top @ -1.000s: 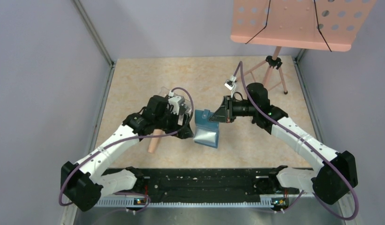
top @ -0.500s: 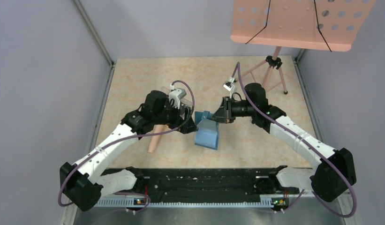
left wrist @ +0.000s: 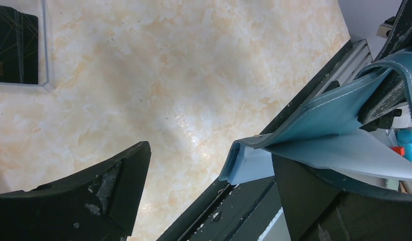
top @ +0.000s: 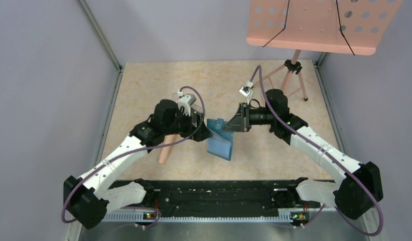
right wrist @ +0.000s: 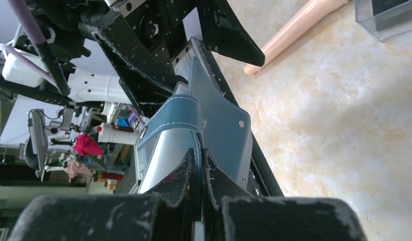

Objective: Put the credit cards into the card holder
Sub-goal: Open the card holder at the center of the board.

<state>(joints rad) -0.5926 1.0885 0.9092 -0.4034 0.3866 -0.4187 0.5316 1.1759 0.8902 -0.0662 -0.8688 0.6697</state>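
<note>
I see my right hand [right wrist: 199, 156] clenched on a flap of the card holder [top: 221, 144]; my left hand [top: 202, 133] stands released, fingers wide, just beside it.

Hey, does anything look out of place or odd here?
The wallet is pinched by one flap in the right gripper, the rest sagging open. A card lies in the clear box, not in the wallet.

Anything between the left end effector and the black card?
Only the clear box: the black card lies inside it, and its wall faces the open left end effector. Nothing else visible lies between them.
</note>
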